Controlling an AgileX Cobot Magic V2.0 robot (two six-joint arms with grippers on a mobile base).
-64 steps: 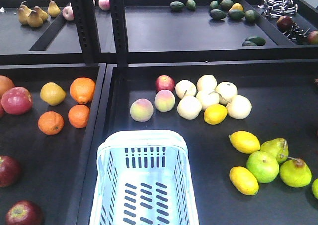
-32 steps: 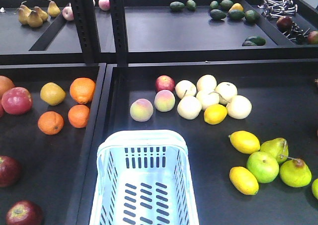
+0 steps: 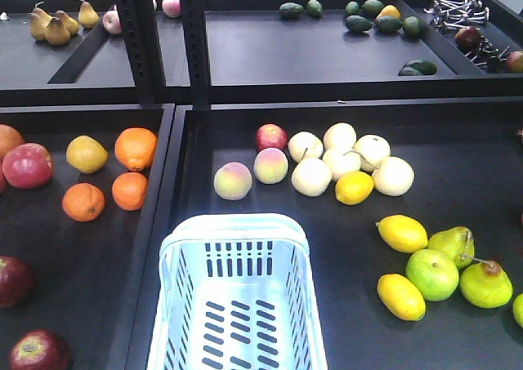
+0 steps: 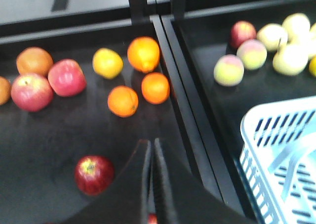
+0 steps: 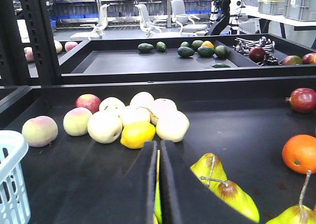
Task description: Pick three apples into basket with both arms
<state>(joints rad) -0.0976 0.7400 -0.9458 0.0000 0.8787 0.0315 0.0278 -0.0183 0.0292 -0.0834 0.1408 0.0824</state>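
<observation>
Lower left of front view, dark-red apples (image 3: 14,280) lie on bench (image 3: 98,305), basket (image 3: 233,223) empty at btm centre. L hand (image 4: 151,146) & R hand (image 5: 158,146) both closed; dropping w/o opening could knock apple away.

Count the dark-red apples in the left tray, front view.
2. One dark-red apple at the frame's left edge, partly cut off; another dark-red apple below it in the bottom-left corner. Others may lie outside the frame.
</observation>
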